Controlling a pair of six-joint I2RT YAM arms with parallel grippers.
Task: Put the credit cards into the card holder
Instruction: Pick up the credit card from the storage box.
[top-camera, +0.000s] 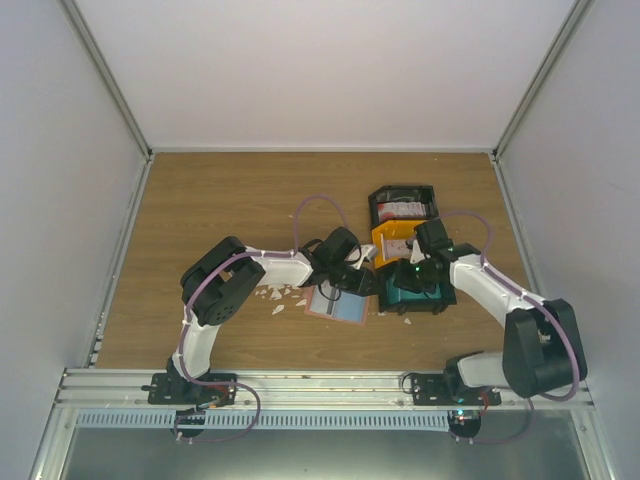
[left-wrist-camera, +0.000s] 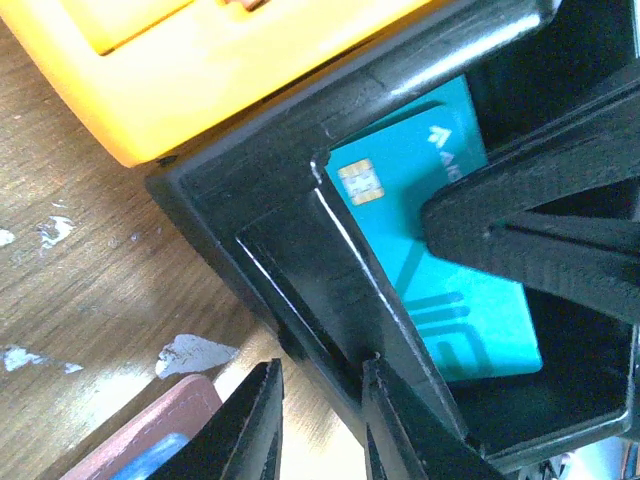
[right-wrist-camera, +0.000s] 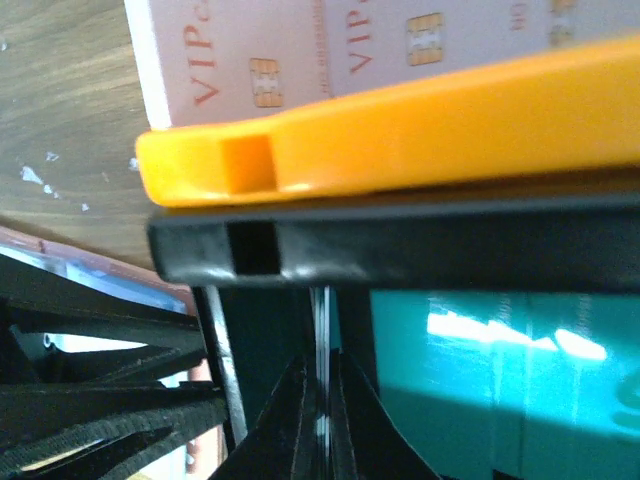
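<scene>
Teal credit card (left-wrist-camera: 440, 260) lies tilted in the black bin (left-wrist-camera: 260, 250), right under my right pincer (right-wrist-camera: 320, 378). That pincer is clenched tight, and a thin pale edge shows between its pads, but I can't swear it's the card. Pinkish cards (right-wrist-camera: 330, 50) sit in the orange bin (right-wrist-camera: 420, 130) beyond it, and the card holder (top-camera: 335, 303) lies open to its left. My worry: a shallow pinch slips on the lift, or the card snags the bin wall. My left pincer (left-wrist-camera: 322, 372), part open, crowds the route.

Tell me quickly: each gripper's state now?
Left gripper: jaws apart at the black bin; grip cannot be told.
Right gripper: shut at the teal card; whether it holds it cannot be told.
</scene>
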